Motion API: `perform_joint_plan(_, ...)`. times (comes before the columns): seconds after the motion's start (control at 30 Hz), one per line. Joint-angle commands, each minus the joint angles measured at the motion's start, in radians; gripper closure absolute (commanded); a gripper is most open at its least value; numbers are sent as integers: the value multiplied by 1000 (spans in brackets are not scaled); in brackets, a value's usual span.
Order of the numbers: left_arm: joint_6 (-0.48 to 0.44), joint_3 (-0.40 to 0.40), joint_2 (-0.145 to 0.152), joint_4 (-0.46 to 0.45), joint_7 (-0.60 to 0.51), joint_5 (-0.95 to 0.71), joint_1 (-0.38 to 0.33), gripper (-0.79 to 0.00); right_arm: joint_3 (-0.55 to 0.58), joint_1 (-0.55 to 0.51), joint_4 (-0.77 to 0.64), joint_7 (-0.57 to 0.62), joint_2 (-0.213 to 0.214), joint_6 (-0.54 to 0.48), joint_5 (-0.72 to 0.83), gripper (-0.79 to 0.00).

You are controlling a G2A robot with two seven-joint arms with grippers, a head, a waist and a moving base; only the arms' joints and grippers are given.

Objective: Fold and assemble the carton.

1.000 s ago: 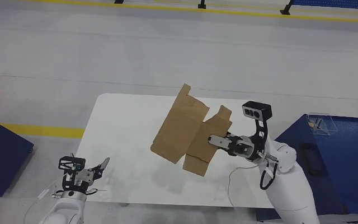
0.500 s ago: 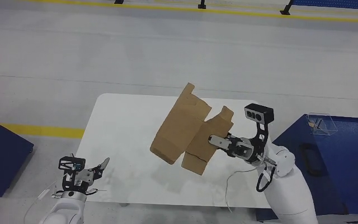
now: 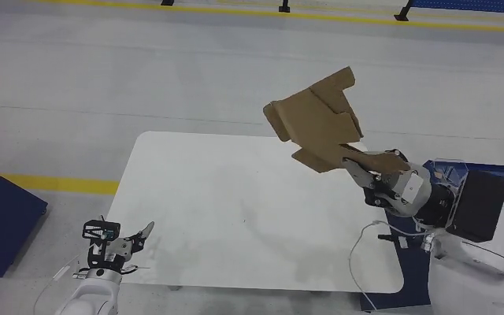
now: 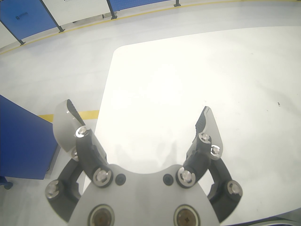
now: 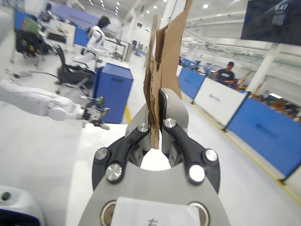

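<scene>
Cardboard carton point(image 3: 315, 122) point(image 5: 164, 71), flat from above, edge-on between pinching right jaws; left jaws spread.

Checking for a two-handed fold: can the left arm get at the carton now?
Probably not without a long reach: the right gripper holds the carton aloft by the far right corner of the table, while the open left gripper sits at its near left corner.

Counts:
- flattened brown cardboard carton point(image 3: 319, 118): 1
- white rounded-corner table point(image 3: 220, 213): 1
- silver two-finger grippers with black ribbed pads: 2, i.e. left gripper point(image 4: 137, 106) and right gripper point(image 5: 155, 99)
- blue box-shaped cabinets: 2, i.e. left blue cabinet point(image 3: 16, 220) and right blue cabinet point(image 3: 488, 169)
- small clear plastic holder point(image 3: 445, 168): 1
</scene>
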Motion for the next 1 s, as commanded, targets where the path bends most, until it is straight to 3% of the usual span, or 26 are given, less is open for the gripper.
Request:
perform_joint_plan(0.0,0,0,0,0,0,0,0,-785,-2,-14,-33,-178,-4,0,-292,0)
perform_joint_plan(0.13,0,0,0,0,0,0,0,-785,-45,-65,-60,-497,-7,56,-686,0)
perform_joint_plan(0.23,0,0,0,0,0,0,0,-785,-99,-105,-80,-730,7,169,-1037,0)
perform_joint_plan(0.37,0,0,0,0,0,0,0,-785,-167,-177,-44,-1030,34,426,-1458,0)
perform_joint_plan(0.53,0,0,0,0,0,0,0,-785,-200,-246,-8,-1172,52,744,-1762,0)
perform_joint_plan(0.63,0,0,0,0,0,0,0,-785,-219,-267,-1,-1191,57,799,-1799,0)
perform_joint_plan(0.73,0,0,0,0,0,0,0,-785,-221,-271,-15,-1196,60,787,-1770,0)
perform_joint_plan(0.83,0,0,0,0,0,0,0,-785,-197,-261,-44,-1166,60,696,-1611,0)
perform_joint_plan(0.97,0,0,0,0,0,0,0,-785,-131,-218,-75,-1081,61,488,-1328,0)
